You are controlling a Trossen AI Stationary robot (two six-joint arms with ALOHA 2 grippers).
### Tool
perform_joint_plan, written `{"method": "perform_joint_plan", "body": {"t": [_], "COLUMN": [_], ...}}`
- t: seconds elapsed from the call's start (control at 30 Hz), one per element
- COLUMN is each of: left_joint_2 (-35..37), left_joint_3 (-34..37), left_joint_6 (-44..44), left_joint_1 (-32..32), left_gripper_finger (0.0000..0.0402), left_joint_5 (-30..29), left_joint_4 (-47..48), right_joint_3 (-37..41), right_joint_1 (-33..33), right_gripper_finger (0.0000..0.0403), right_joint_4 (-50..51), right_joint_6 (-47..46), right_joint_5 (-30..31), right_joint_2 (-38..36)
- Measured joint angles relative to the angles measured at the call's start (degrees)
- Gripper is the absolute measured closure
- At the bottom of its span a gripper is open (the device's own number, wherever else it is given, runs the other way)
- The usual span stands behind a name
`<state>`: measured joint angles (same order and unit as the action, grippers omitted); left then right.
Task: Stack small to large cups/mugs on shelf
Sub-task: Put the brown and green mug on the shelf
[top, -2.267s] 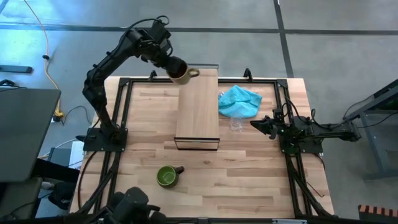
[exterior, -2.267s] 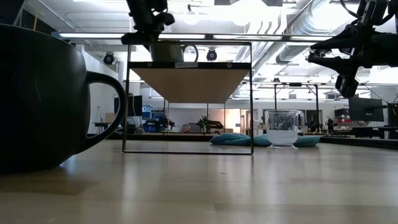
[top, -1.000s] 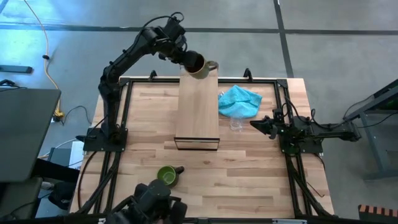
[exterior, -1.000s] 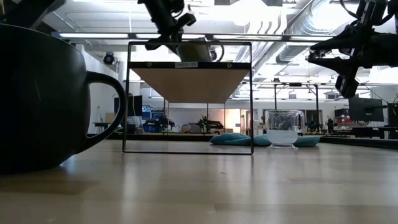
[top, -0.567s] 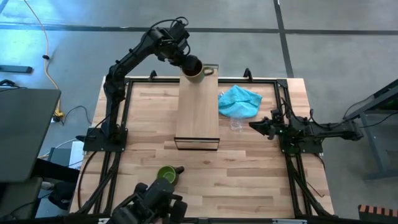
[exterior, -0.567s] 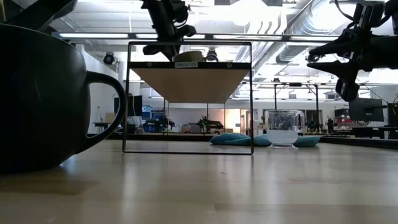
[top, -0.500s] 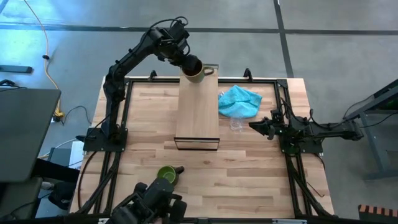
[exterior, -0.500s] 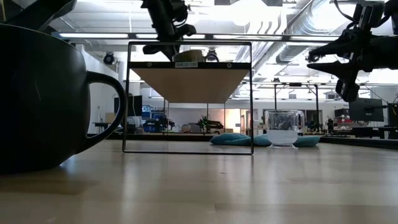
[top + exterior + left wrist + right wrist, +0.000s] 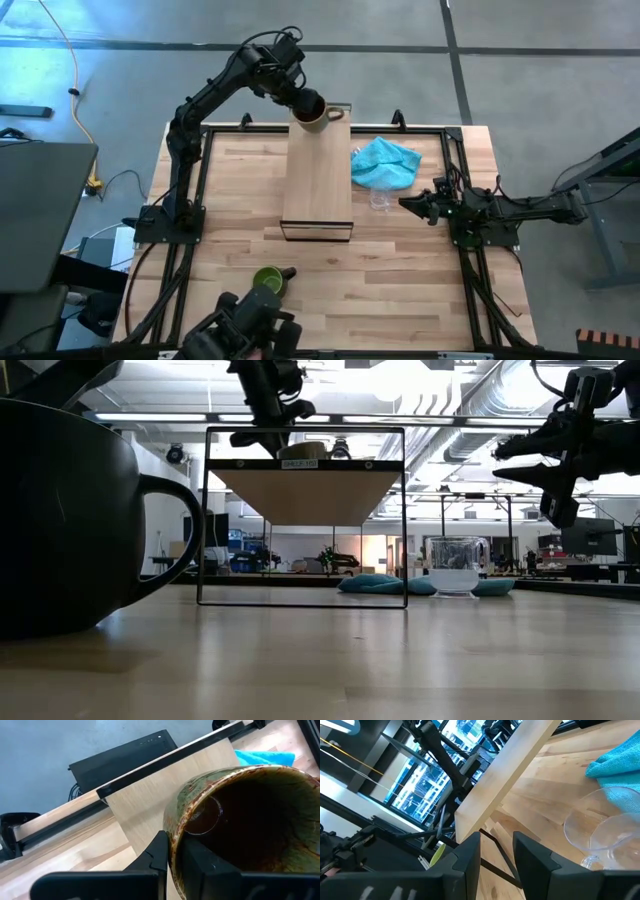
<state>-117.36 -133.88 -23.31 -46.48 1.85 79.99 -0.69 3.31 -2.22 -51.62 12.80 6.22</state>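
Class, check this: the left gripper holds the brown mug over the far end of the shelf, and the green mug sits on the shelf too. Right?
Not quite. In the high view the green mug sits on the tabletop, near its front edge, not on the shelf. The left gripper does hold the brown mug there.

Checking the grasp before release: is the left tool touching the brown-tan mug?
Touching. In the left wrist view, the left tool's dark fingers clamp the rim of the brown-tan glazed mug.

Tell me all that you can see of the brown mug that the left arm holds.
The brown mug looks like glazed ceramic, mottled tan and green outside, dark inside, with one handle pointing toward the turquoise cloth's side. The left pincer grips its rim, one finger outside the wall. It sits at the far end of the shelf; contact with the board cannot be confirmed.
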Motion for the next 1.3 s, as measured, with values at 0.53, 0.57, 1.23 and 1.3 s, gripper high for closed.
{"method": "perform_joint_plan", "body": {"t": [0.53,0.57,1.23,1.3], "left_joint_2": [0.0,0.0,0.02,-0.23], "left_joint_3": [0.0,0.0,0.0,0.0], "left_joint_6": [-0.53,-0.61,-2.86,-2.9], "left_joint_1": [0.0,0.0,0.0,0.06], "left_gripper_finger": [0.0389,0.0389,0.0389,0.0389], "left_joint_5": [1.74,1.77,2.16,2.19], "left_joint_4": [0.85,0.91,1.24,1.29], "right_joint_3": [-0.02,0.0,-0.01,0.0], "right_joint_1": [0.02,0.02,0.02,0.02], "right_gripper_finger": [0.0297,0.0297,0.0297,0.0297], "right_joint_4": [0.0,0.0,0.0,0.0], "right_joint_6": [0.0,0.0,0.0,0.0], "right_joint_5": [-0.05,-0.07,-0.17,-0.17], "right_joint_2": [0.0,0.0,0.0,0.0]}}
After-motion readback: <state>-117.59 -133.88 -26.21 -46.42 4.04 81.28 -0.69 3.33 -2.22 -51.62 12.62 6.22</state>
